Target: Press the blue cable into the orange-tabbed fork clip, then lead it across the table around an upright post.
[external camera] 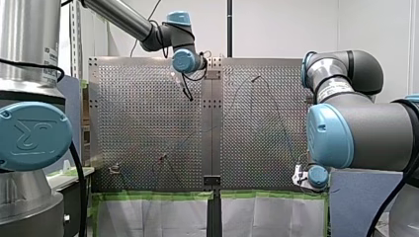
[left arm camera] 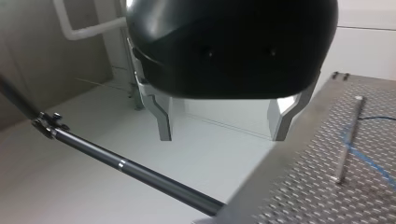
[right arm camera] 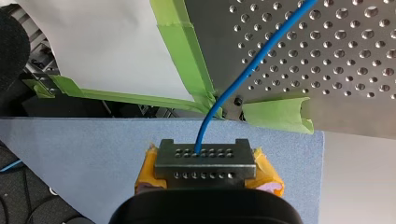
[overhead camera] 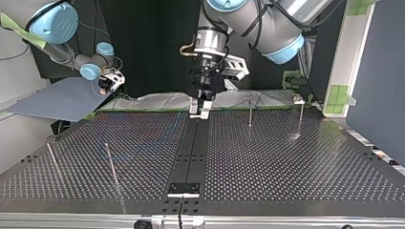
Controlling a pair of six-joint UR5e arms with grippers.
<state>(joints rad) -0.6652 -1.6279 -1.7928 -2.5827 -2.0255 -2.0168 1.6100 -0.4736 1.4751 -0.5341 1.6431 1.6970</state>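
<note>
Perforated table [external camera: 148, 123] fills the middle of the front view. By my read, nothing shows the cable seated in the clip, and the post routing looks done.

Left gripper [left arm camera: 223, 135]: metal fingers spread, nothing between them, raised at upper centre of the front view.

Right gripper [right arm camera: 205, 161]: yellow pads pinching the blue cable [right arm camera: 243, 77], off the table's lower right corner in the front view. The cable runs from there onto the table and crosses an upright post [left arm camera: 349, 135] off to the side of the left gripper.

Small reddish fixture [external camera: 162, 158], lower centre-left: probably the fork clip, too small to confirm.
</note>
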